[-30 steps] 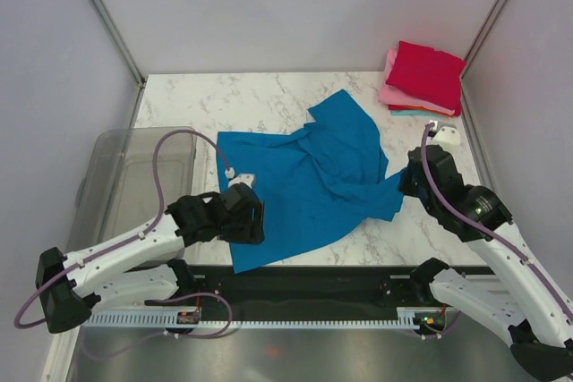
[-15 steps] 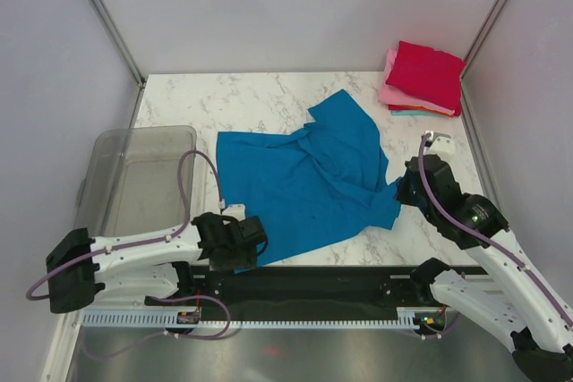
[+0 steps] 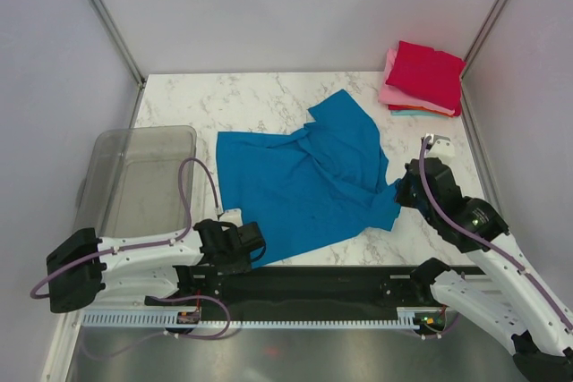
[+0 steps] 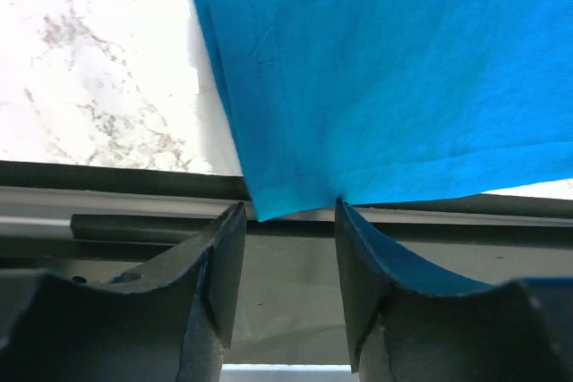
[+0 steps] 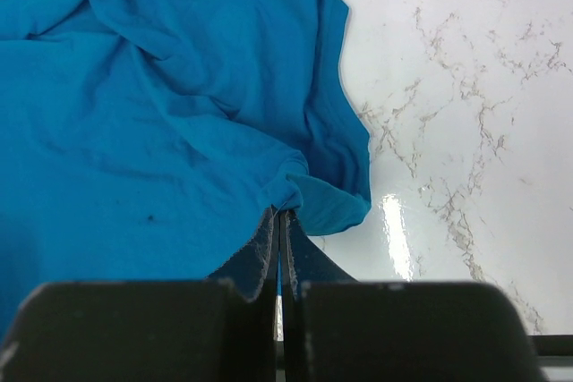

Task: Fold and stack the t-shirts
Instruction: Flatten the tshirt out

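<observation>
Right fingers (image 5: 255, 266) pinch blue t-shirt (image 5: 161, 114) edge

Enclosure walls (image 3: 286, 6) bound the table (image 3: 233, 100) on the left, far and right sides.

- **Centre:** the rumpled blue t-shirt (image 3: 309, 181) lies from the near edge to past mid-depth.
- **Open room:** bare marble at the far left, along the far edge, and in a strip between the shirt and the right wall.
- **Far right corner:** blocked by the stack of folded t-shirts (image 3: 425, 78), close to the wall.
- **Left side:** taken by the grey bin (image 3: 134, 181). Only a narrow bare gap separates it from the shirt.
- **Near edge:** the left gripper (image 3: 251, 241) sits at the shirt's near left corner, its fingers (image 4: 219, 257) apart.
- **Right side:** the right gripper (image 3: 400, 192) is clamped on the shirt's right edge, and its arm crosses the near right corner.
</observation>
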Robot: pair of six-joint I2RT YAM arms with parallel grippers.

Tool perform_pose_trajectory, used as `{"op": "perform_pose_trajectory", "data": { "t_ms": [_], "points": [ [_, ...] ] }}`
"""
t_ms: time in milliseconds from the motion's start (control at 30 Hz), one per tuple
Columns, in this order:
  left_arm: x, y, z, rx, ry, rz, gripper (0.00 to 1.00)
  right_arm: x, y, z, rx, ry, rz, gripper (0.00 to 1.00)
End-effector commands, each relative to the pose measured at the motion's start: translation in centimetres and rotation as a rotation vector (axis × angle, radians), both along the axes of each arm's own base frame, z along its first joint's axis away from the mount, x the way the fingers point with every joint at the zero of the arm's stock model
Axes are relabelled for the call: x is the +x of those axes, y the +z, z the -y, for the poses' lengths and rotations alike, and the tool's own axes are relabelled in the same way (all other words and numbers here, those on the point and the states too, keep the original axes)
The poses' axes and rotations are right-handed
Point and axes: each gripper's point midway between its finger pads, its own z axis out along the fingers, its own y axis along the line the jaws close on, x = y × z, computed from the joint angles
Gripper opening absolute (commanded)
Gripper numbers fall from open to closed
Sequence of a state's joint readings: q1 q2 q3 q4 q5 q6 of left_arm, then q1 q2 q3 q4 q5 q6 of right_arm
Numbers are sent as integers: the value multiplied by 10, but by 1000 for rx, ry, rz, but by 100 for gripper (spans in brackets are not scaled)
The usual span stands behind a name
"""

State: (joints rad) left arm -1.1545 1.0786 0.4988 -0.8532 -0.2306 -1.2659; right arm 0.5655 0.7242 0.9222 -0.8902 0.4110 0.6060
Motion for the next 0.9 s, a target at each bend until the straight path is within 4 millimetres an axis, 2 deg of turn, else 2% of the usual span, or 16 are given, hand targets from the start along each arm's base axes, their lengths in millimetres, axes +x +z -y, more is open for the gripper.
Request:
{"op": "perform_pose_trajectory", "data": {
  "t_ms": [0, 100, 200, 300, 367, 400, 433, 467, 500, 567, 600, 667, 700, 767, 800, 867],
  "points": [
    [10, 3, 12, -70, 48, 56, 46, 4, 2, -2, 12, 3, 20, 0],
    [13, 4, 14, -82, 42, 74, 33, 4, 1, -2, 7, 2, 20, 0],
    [16, 7, 17, -95, 22, 92, 2, 3, 3, -1, 12, 0, 25, 0],
    [24, 36, 34, -173, -24, 140, 2, 1, 10, 1, 20, -7, 39, 0],
    [29, 58, 39, -205, -57, 177, 2, 0, 27, 2, 45, -9, 80, 0],
    [32, 75, 42, -235, -94, 212, 2, -1, 35, 5, 49, -18, 102, 0],
    [40, 106, 51, -286, -105, 267, 2, -1, 52, 7, 67, -25, 141, 0],
    [41, 121, 47, -286, -125, 289, 2, -4, 61, 12, 66, -34, 156, 0],
    [50, 161, 52, -341, -154, 369, 2, -5, 82, 17, 77, -50, 202, 0],
    [55, 201, 47, -371, -183, 443, 2, -10, 100, 24, 67, -55, 231, 0],
    [57, 243, 44, -431, -222, 526, 2, -12, 111, 27, 71, -61, 253, 0],
    [61, 283, 35, -486, -240, 629, 2, -21, 148, 38, 101, -82, 335, 0],
    [61, 318, 26, -537, -265, 721, 2, -25, 160, 43, 102, -85, 367, 0],
    [64, 351, 14, -552, -293, 820, 2, -39, 200, 57, 145, -105, 478, 0],
    [63, 383, 3, -567, -327, 904, 2, -49, 224, 66, 161, -107, 543, 0],
    [63, 413, -9, -557, -367, 995, 2, -65, 254, 77, 200, -105, 648, 0]
  ]
}}
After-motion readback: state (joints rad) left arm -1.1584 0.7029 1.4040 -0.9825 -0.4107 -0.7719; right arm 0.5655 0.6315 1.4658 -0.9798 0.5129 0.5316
